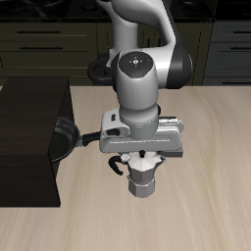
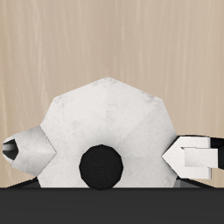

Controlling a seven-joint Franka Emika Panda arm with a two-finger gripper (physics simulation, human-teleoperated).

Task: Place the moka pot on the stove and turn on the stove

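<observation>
Wrist view showed the moka pot (image 2: 103, 131) from straight above: a pale silver, faceted lid with a round black knob at its centre, a small pouring spout at one side, and the wooden tabletop (image 2: 105, 35) beyond it. A finger (image 2: 194, 156) stood at the side opposite the spout; whether the jaws (image 2: 109, 162) pressed on the pot could not be told. From the exterior view, the moka pot (image 1: 143, 177) stood upright on the tabletop (image 1: 211, 211), its long axis vertical, directly under the gripper (image 1: 140, 162), faceted silver body narrowing at the waist. Beside it, a black frying pan (image 1: 65, 137) rested at the edge of a dark cabinet (image 1: 29, 147).
</observation>
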